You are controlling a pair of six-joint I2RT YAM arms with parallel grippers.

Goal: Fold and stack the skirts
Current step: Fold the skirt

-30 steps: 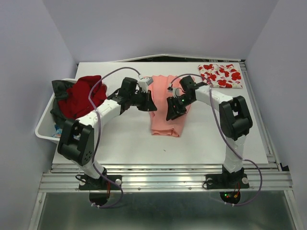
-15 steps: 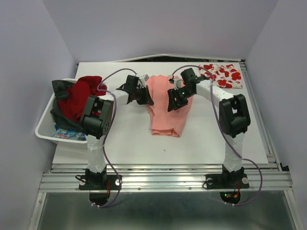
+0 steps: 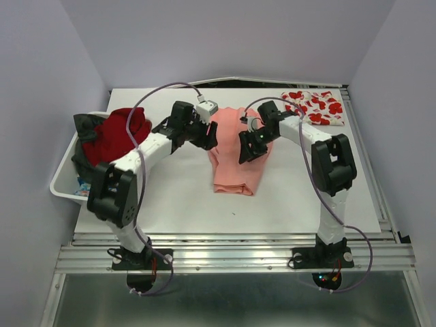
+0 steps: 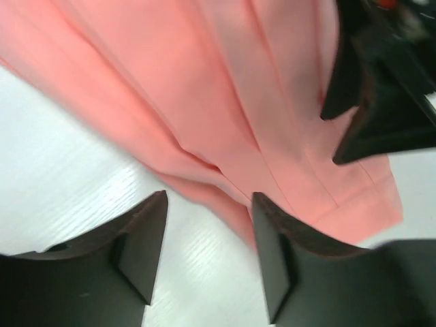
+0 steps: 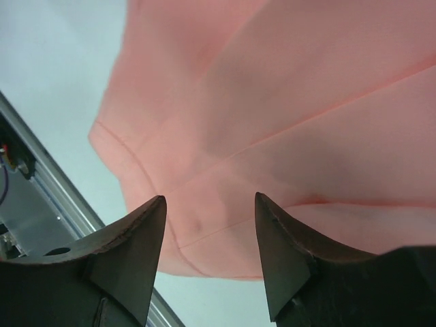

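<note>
Looking from above, how did the salmon-pink skirt (image 3: 235, 160) lie?

Its long axis ran away from my bases, mid-way across the table (image 3: 170, 197). My left gripper (image 3: 208, 136) sat at its left edge and my right gripper (image 3: 246, 148) over the skirt itself, lower and nearer. The white flowered skirt (image 3: 315, 107) lay well apart, at the far right.

And your left wrist?

Fingers (image 4: 139, 238) were spread and empty, with the skirt's edge just under the tips.

Right wrist?

Spread too, holding nothing, above the hem corner.
</note>
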